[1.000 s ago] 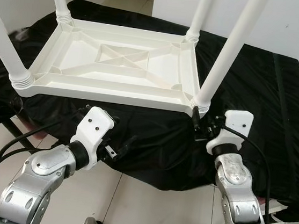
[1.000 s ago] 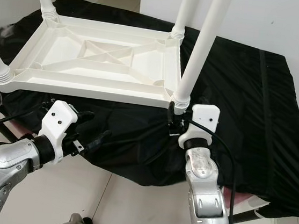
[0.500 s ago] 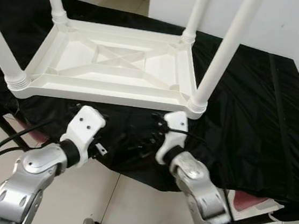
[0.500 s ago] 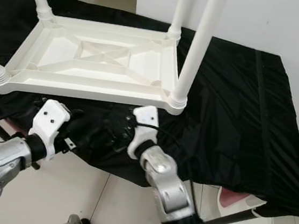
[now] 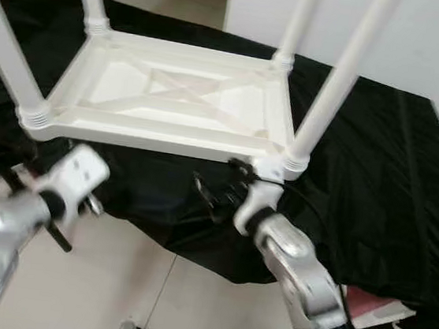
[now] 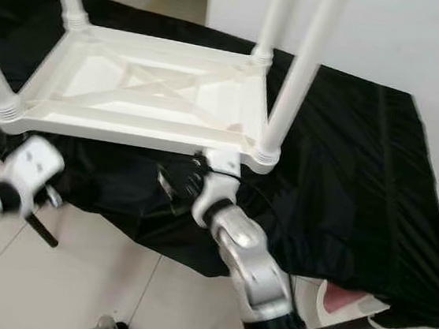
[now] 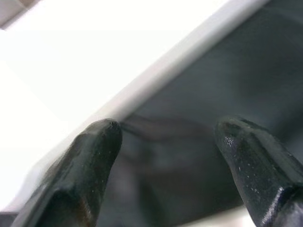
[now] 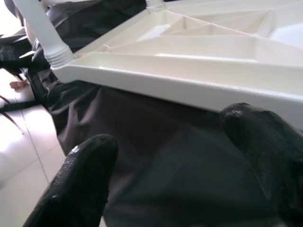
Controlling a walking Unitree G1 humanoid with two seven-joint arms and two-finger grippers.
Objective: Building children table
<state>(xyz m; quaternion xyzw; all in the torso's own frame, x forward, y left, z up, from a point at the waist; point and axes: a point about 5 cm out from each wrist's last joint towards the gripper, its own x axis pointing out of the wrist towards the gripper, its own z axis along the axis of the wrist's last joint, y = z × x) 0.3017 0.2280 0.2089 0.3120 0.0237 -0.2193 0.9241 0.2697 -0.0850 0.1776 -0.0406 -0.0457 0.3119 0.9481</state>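
The white children table (image 5: 179, 100) lies upside down on the bench (image 5: 379, 159), which is draped in a black cloth, with its ribbed underside facing up. All four legs (image 5: 336, 79) stand upright in the corner sockets, so the leg-fitting stage appears complete; judging from this position, what remains is to check that each leg is seated and to turn the table onto its feet. The right gripper (image 8: 175, 165) sits just below the near long edge of the table, close to the near right corner socket (image 5: 294, 159); its two fingers (image 8: 80, 184) are spread apart with nothing between them, pointing along the cloth beneath the rim. The left gripper (image 7: 165, 137) is off the near left corner of the bench, blurred in the head views; its wrist view shows its fingers (image 7: 90, 161) apart and empty, facing a pale edge and the dark cloth. Compared with one second ago, the right arm has swung from outside the near right leg to a position in front of the near edge, toward the middle. The left arm has swung outward to the left. The camera has also shifted slightly.
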